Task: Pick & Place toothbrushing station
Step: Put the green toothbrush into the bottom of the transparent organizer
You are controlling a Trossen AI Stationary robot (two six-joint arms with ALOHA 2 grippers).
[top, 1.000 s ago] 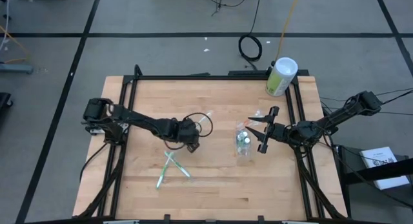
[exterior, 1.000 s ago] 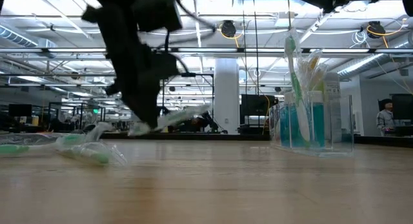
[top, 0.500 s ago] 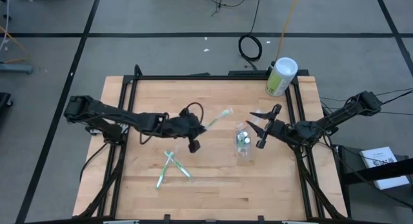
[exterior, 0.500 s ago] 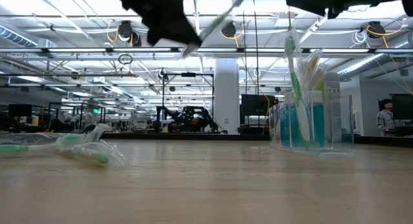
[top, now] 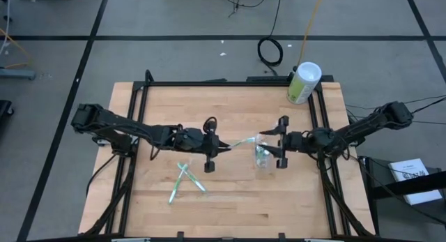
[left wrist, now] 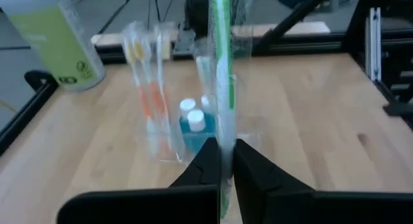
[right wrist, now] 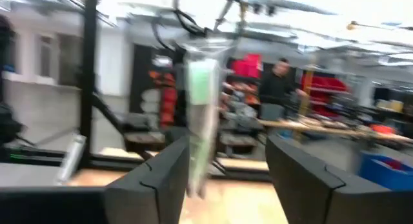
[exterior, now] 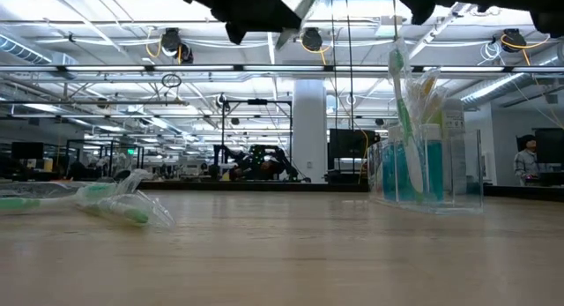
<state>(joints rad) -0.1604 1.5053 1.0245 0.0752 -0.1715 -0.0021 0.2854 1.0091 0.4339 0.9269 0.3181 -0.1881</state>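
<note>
A clear plastic cup (top: pixel 263 157) stands on the table right of centre, holding toothbrushes and teal tubes; it also shows in the low view (exterior: pixel 427 156) and the left wrist view (left wrist: pixel 193 124). My left gripper (top: pixel 212 150) is shut on a wrapped green toothbrush (top: pixel 240 142) just left of the cup, high above the table. My right gripper (top: pixel 281 141) is open and hovers at the cup's right side; the brush's far end (right wrist: pixel 201 114) shows between its fingers. Two more wrapped toothbrushes (top: pixel 185 180) lie crossed on the table. My left gripper pinches the wrapped toothbrush's handle (left wrist: pixel 222 137) between its two fingers, near one end. The fingers come about level from the table's left, and the brush runs on ahead of them toward the cup. The brush is lifted clear, its free end (top: pixel 252 139) above the cup's left rim.
A pale-green canister with a white lid (top: pixel 304 82) stands at the table's far right corner. A black frame rail (top: pixel 315 116) runs along the table's right side. Bare wood lies near the front edge (top: pixel 237 207).
My left gripper has risen from the table with the wrapped toothbrush and gone toward the table's right, toward the cup. The brush is lifted clear and its free end now points at the cup. My right gripper has moved a little left, up to the cup.
</note>
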